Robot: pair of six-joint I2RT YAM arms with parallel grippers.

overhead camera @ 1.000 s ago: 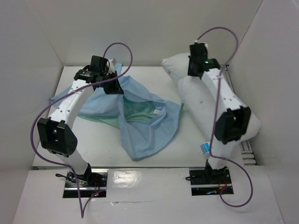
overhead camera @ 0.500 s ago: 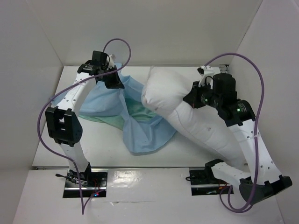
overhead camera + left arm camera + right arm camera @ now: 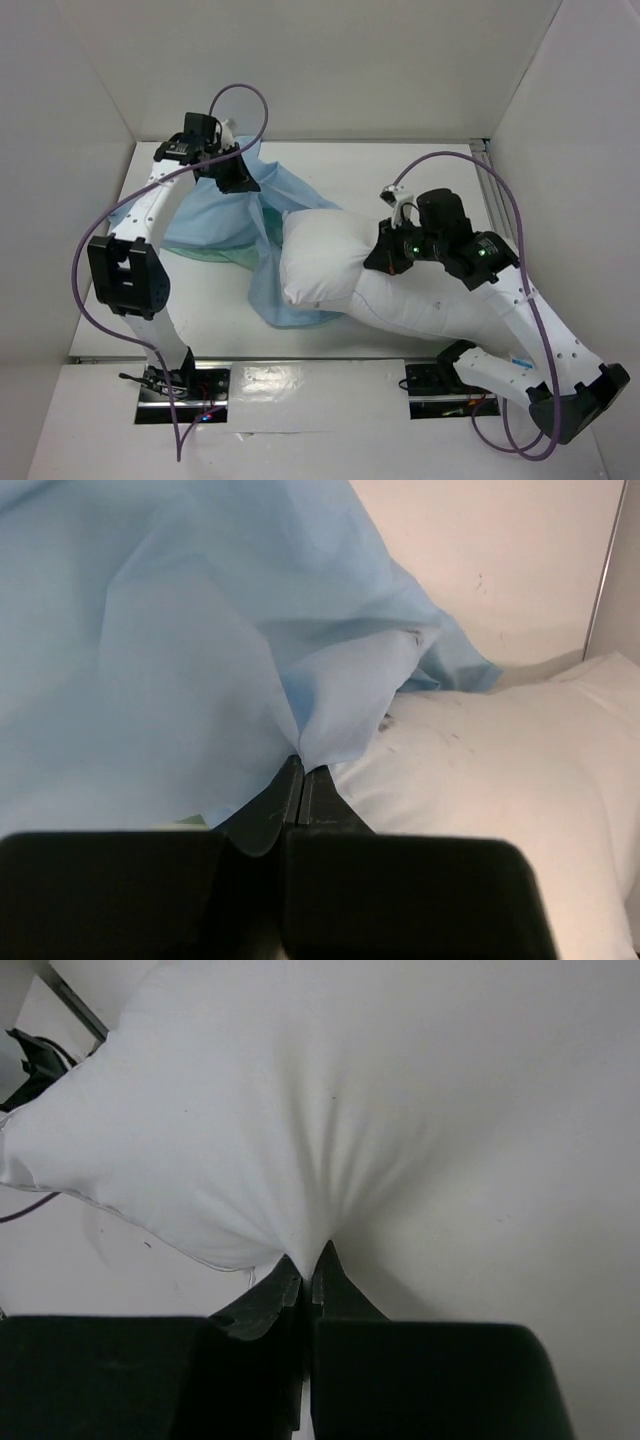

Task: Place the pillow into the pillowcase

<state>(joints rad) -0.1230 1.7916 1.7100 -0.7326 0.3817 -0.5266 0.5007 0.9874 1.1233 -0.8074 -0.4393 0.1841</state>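
Three white walls [image 3: 350, 70] round white table [image 3: 210, 300], left fingers [image 3: 270, 810] clamped on pillowcase [image 3: 150, 660], right fingers [image 3: 262, 1305] clamped on pillow [image 3: 320, 262]

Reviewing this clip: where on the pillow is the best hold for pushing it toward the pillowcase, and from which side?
Probably a pinched fold of cover at mid-body, approached from above on the right. The pillow is too plump to span, and its left end lies on the pillowcase. The right tool is shut on such a fold.
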